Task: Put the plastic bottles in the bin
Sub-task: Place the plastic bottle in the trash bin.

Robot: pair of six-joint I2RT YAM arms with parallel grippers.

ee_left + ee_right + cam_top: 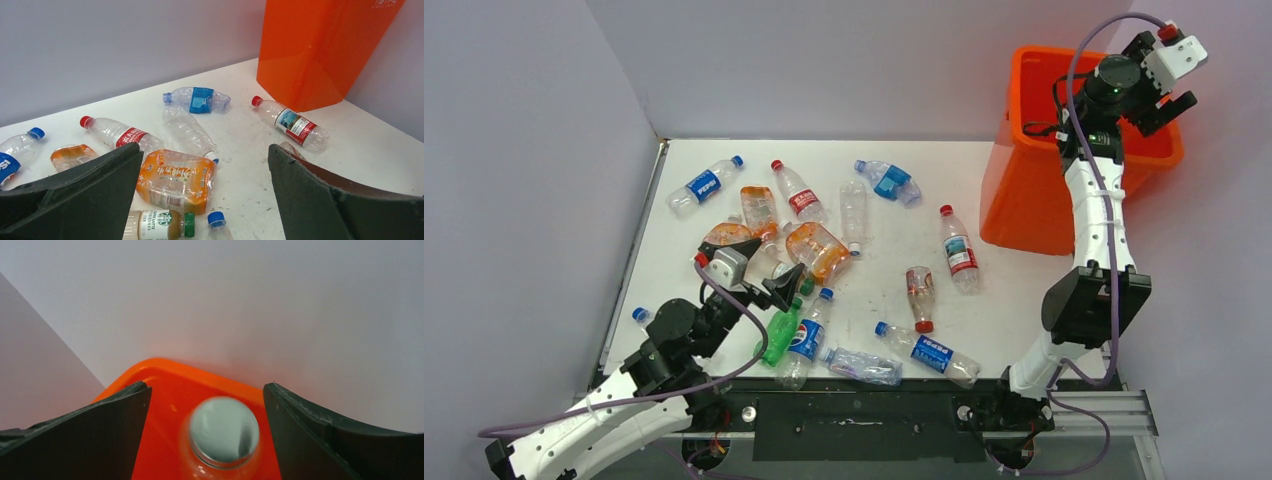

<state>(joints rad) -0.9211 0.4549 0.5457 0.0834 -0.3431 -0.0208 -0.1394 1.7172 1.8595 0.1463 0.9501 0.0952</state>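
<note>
1. Orange bin (1024, 190) at the table's (1024, 300) far right corner; right hand (206, 390) spread wide above it, clear bottle (224, 432) (blurred) loose between fingers (100, 425).
2. Left hand (206, 152) gapes empty over plastic bottles (805, 340) near the left edge.

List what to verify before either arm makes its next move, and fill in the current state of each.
1. Right gripper above the mouth of the bin: ok.
2. Right jaws open: ok.
3. Blurred bottle free of both right fingers: ok, there is a gap on either side. Whether it has landed: cannot tell.
4. Left gripper open over the table: ok.
5. Orange-tinted bottle ahead of it free for a clean grasp: not ok, a clear bottle and a green-capped bottle crowd it.
6. Table cleared of bottles: not ok, many lie on it.
</note>
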